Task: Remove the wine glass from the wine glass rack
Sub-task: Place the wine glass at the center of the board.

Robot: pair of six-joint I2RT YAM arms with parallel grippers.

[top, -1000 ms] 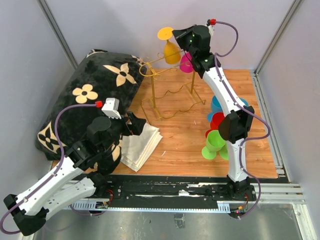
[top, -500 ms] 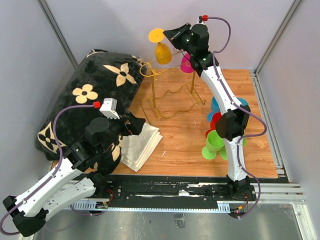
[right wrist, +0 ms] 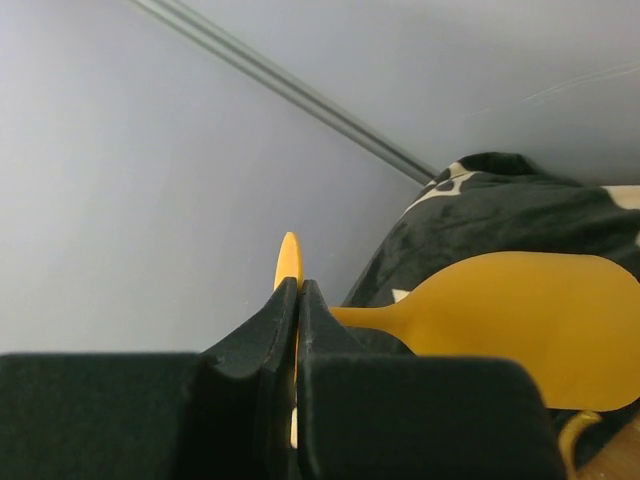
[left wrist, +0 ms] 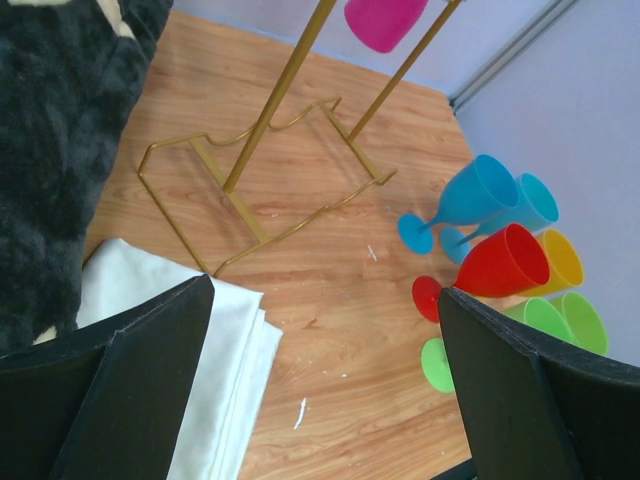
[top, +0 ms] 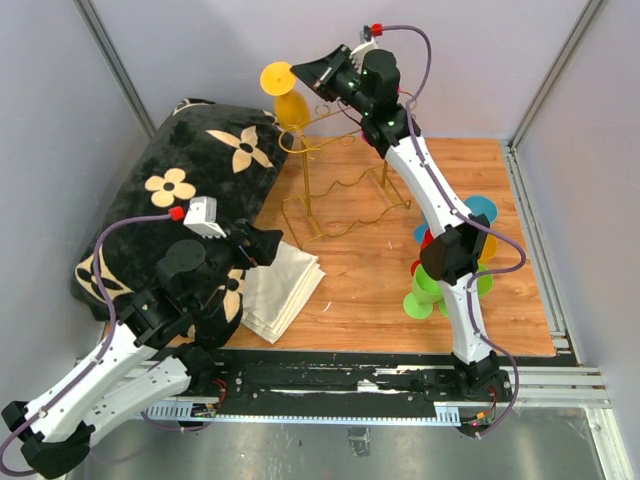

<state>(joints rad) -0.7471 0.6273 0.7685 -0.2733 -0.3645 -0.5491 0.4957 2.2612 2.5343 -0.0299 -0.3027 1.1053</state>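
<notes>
The gold wire wine glass rack (top: pixel 322 196) stands at the back of the wooden board; its base also shows in the left wrist view (left wrist: pixel 262 196). My right gripper (top: pixel 318 72) is shut on the flat foot (right wrist: pixel 288 262) of a yellow wine glass (top: pixel 290 105) and holds it upside down, high up, at the left end of the rack's top rail. Its bowl (right wrist: pixel 530 325) hangs over the pillow's edge. A pink glass (left wrist: pixel 383 20) still hangs on the rack. My left gripper (top: pixel 262 243) is open and empty above the folded white cloth (left wrist: pixel 205 350).
A big black pillow with cream flowers (top: pixel 190 170) lies left of the rack. Several coloured glasses (top: pixel 445 270), also in the left wrist view (left wrist: pixel 500 260), lie clustered at the board's right side. Grey walls close in the back and sides.
My right gripper has carried the yellow glass leftward along the top rail to the rack's left end. The left arm has shifted slightly left.
</notes>
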